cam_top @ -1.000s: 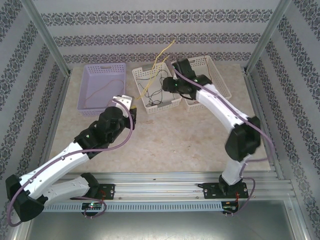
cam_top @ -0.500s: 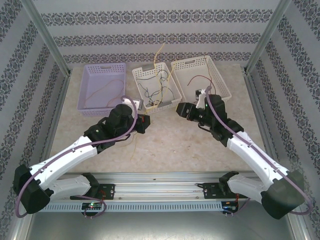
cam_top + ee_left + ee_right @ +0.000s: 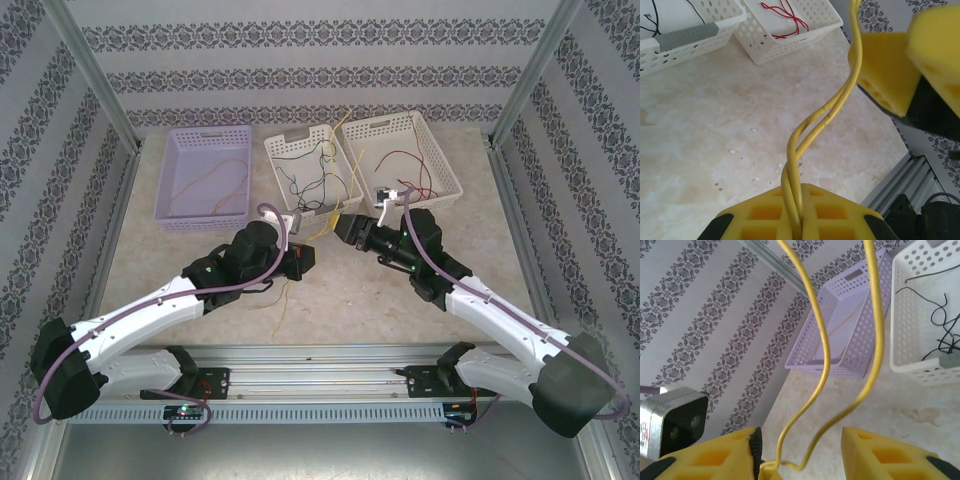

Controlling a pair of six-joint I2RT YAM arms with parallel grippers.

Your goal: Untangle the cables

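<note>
Two robot arms meet above the near middle of a pale, marbled worktop (image 3: pixel 350 300), both working on one yellow cable (image 3: pixel 816 119). The left claw (image 3: pixel 799 222) is clamped on two yellow strands twisted around each other. The right claw (image 3: pixel 800 436), just to its right, stands open with both strands passing loosely between its pads. The step in hand looks like untwisting this cable. Next, the right claw probably needs to close on one strand and draw it away. At the far side, black cables (image 3: pixel 312 180) lie in the middle white basket (image 3: pixel 285 150), a red cable (image 3: pixel 405 160) in the right white basket (image 3: pixel 440 160), and a tan cable (image 3: pixel 195 185) in the purple basket (image 3: pixel 180 140) on the left. Striped floral wallpaper (image 3: pixel 300 80) covers the walls.
</note>
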